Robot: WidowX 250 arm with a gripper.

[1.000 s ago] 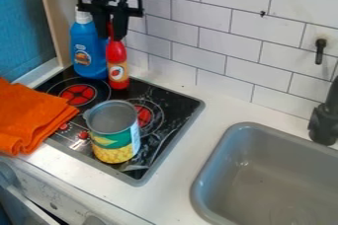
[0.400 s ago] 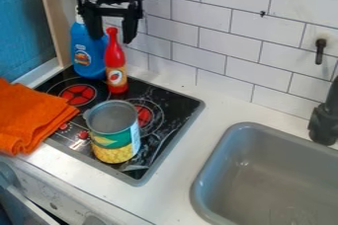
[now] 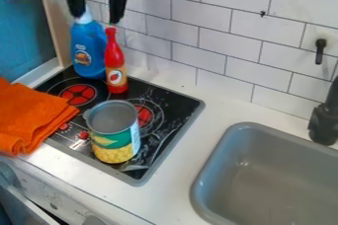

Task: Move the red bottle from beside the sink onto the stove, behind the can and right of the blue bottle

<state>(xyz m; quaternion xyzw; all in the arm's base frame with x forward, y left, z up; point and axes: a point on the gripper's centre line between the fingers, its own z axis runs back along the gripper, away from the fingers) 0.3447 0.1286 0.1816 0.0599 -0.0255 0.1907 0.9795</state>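
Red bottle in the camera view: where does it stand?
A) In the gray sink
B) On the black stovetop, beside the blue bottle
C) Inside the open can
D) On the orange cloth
B: the red bottle stands upright on the black stovetop, just to the right of the blue bottle in the picture.

Offers no readable words, numbers, brands or signs. Wraps around the can [image 3: 113, 131] as a green-and-yellow label [image 3: 111, 142], too blurred to read. Repeats, equally illegible, on the red bottle [image 3: 113, 56] behind the can and the blue bottle [image 3: 94, 39] behind it, farther left.
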